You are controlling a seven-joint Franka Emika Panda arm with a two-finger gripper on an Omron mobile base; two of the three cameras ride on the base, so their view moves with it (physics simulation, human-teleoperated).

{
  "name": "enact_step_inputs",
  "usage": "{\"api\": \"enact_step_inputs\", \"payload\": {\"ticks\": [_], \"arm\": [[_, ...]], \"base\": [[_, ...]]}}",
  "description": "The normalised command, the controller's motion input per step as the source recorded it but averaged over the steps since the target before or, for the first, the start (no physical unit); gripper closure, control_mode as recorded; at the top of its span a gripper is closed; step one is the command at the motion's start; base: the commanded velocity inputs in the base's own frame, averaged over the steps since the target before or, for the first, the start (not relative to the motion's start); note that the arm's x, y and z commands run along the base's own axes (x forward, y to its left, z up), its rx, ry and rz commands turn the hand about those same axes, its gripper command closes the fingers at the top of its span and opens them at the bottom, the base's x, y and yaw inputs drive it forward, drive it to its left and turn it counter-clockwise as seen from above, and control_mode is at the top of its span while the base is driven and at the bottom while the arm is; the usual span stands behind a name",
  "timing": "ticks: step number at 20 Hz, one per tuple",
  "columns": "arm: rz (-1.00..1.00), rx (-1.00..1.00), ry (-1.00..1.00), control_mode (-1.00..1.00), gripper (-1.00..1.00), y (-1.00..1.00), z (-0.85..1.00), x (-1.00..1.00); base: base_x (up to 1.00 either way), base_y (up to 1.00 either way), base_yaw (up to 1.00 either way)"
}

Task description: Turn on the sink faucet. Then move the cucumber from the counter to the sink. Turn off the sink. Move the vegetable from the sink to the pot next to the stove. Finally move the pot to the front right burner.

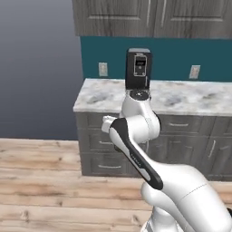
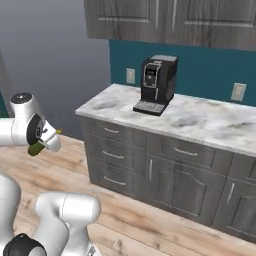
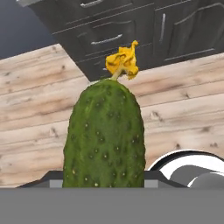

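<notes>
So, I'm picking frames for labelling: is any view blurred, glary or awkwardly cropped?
Hand view: the bumpy dark-green cucumber with a yellow flower tip looms sharp, its base cropped. Right base view: soft, evenly lit, no glare on the black coffee machine; the cucumber is a small green sliver. Left base view: the arm partly hides the coffee machine.

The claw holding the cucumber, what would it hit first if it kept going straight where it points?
Probably the wooden floor just before the grey cabinet doors; the cucumber in the claw leads, though depth is unclear.
</notes>
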Motion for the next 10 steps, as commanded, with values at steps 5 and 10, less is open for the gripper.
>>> {"api": "enact_step_inputs", "payload": {"ticks": [5,10], "arm": [[0.0,0.0,0.0,1.0,1.0,0.0,0.0,0.0],[0.0,0.0,0.0,1.0,1.0,0.0,0.0,0.0]], "base": [[0.05,0.0,0.52],[0.06,0.0,0.52]]}}
